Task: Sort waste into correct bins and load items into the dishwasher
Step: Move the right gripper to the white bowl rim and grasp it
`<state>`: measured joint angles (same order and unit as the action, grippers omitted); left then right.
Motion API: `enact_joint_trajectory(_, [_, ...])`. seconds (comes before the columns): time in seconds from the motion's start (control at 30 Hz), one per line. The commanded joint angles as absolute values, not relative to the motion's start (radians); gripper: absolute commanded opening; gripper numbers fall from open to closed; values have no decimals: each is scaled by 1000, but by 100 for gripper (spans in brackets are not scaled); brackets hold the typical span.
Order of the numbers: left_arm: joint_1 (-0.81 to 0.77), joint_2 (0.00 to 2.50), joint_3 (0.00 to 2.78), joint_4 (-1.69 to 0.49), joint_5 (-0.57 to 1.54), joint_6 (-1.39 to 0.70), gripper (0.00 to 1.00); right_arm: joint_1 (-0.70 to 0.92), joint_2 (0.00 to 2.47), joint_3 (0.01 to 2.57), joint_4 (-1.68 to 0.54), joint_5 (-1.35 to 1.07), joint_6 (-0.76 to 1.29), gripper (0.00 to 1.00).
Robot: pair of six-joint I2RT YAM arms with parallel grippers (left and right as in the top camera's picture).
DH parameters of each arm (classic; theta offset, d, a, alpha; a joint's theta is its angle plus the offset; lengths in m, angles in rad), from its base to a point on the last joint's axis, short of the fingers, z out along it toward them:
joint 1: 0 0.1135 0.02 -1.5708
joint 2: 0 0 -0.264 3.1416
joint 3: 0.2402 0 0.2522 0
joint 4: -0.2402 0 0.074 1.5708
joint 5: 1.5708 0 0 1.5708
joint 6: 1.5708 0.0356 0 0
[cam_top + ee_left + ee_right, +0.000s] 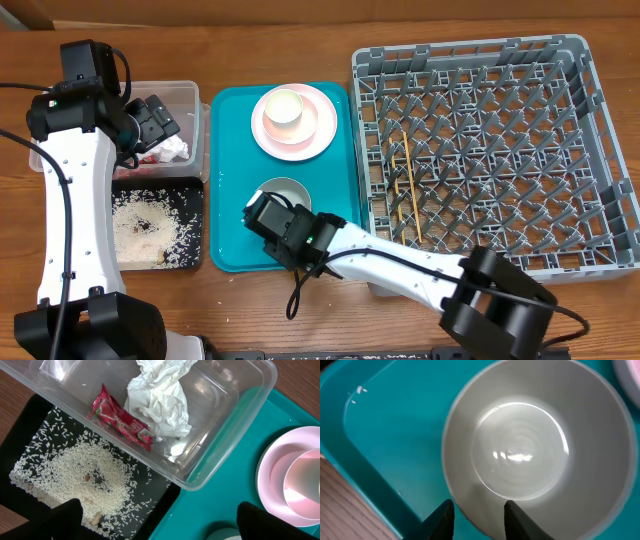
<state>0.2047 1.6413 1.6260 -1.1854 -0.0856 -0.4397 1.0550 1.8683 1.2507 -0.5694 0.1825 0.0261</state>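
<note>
On the wooden table (215, 295), the teal tray (225, 130) holds a whitish bowl (520, 455) just ahead of the right gripper (480, 512), whose fingers (440, 522) stand apart astride its near rim. Best sink deeper before pinching, lest the thin rim slip.

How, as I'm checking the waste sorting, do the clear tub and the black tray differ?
The clear tub is see-through plastic; the black tray is opaque. The clear tub's walls look taller than the black tray's. The clear tub holds a crumpled napkin and a red sauce packet; the black tray holds loose rice. Both are rectangular and sit beside the teal tray.
</note>
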Motion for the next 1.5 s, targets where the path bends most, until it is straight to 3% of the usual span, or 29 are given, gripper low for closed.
enact_joint_trajectory(0.0, [204, 1644, 1649, -1184, -81, -453, 100, 1053, 1802, 1271, -591, 227, 26, 34])
enact_joint_trajectory(0.1, [204, 1644, 1649, -1184, -81, -453, 100, 1053, 1797, 1271, -597, 223, 26, 36])
enact_joint_trajectory(0.2, [204, 1644, 1649, -1184, -81, -453, 100, 1053, 1797, 1271, -586, 177, 26, 44])
enact_joint_trajectory(0.37, [204, 1644, 1649, -1184, -81, -453, 100, 1053, 1798, 1271, -501, 48, 26, 42])
enact_joint_trajectory(1.23, [203, 1644, 1649, -1184, -81, -453, 100, 1053, 1936, 1269, -466, 50, 26, 38])
enact_joint_trajectory(1.47, [203, 1644, 1649, -1184, -81, -453, 100, 1053, 1936, 1269, -468, 50, 26, 23])
